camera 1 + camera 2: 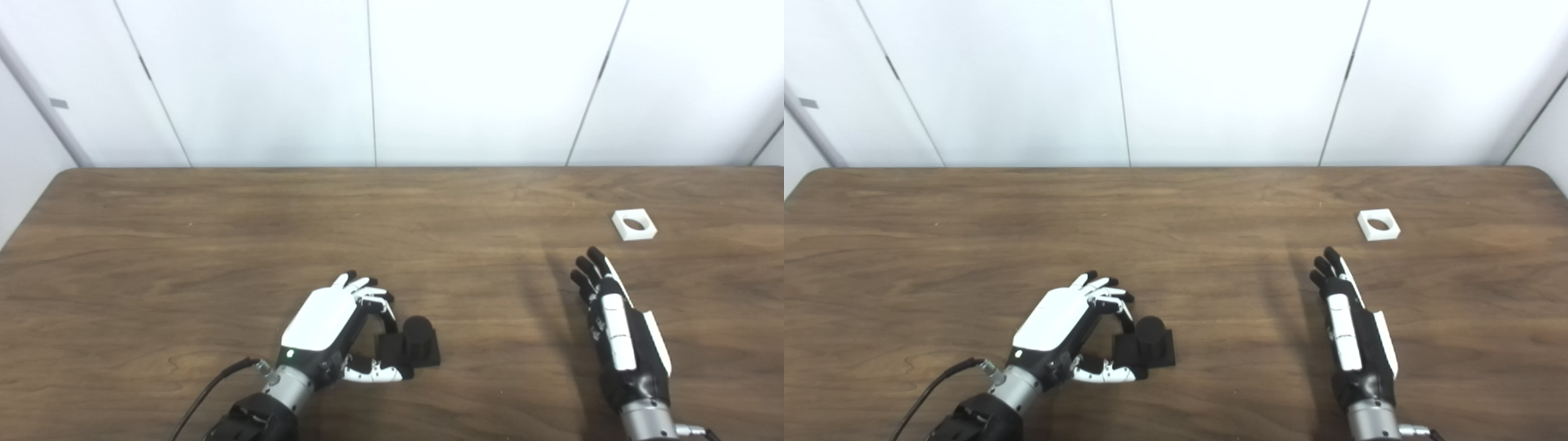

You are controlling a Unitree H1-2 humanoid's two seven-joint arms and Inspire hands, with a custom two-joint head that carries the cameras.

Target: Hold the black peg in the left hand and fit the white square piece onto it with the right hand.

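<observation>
A: Status pls. How far in are we?

B: Early. Left hand [327,321] is at the black peg [418,343], fingers [380,303] curled at the far left side and thumb low along its base. Peg's upright, base flat on the surface [392,220]. Looks like a grasp forming or just made; can't tell if it's clamped tight. Not lifted.

A: And the white square piece?

B: The white square piece [634,224] lies flat at far right of the surface, hole facing up, untouched. Well apart from the peg.

A: Right hand?

B: Right hand [621,331] is empty, fingers straight and held close together, pointing away from the robot twd the piece. It's short of the piece, not touching. Edge-on to the cams, so can't say if it rests on the surface or hovers.

A: So what's left?

B: Nearly all of it, imo. Secure and raise the peg w/ the left, take the right hand fwd to the piece, pick it up, bring it across, line the hole up w/ the peg top and seat it. The piece is thin and flat, so getting fingers under it could be the fiddly bit.
</observation>
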